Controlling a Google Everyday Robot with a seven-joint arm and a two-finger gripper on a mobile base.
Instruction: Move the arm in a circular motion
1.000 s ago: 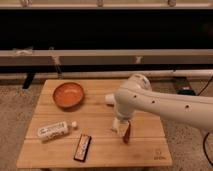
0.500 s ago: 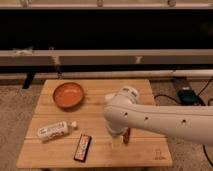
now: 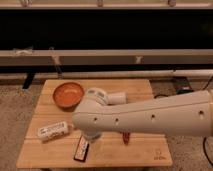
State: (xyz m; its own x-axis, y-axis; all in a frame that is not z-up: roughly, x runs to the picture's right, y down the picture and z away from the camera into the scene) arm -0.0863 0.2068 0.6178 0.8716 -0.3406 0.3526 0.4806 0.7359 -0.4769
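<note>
The arm (image 3: 150, 117) is large, white and glossy. It reaches in from the right edge across the wooden table (image 3: 145, 150), and its rounded joint (image 3: 92, 117) is over the table's front middle. A white object on the table shows behind it. The gripper (image 3: 92, 138) is the pale end that hangs below the joint, well above the table and, in this view, right beside a dark snack bar (image 3: 81, 148). Most of it is hidden by the arm.
An orange bowl (image 3: 68, 94) stands at the table's back left. A white bottle (image 3: 52, 131) lies at the front left. A small red object (image 3: 125, 137) peeks out below the arm. A pale rail (image 3: 100, 56) and a dark wall run behind. Cables (image 3: 206, 146) lie at the right.
The arm has swung left and towards the camera, and now fills far more of the view. Its joint has moved from the table's right middle to the front middle. The table objects stayed put.
</note>
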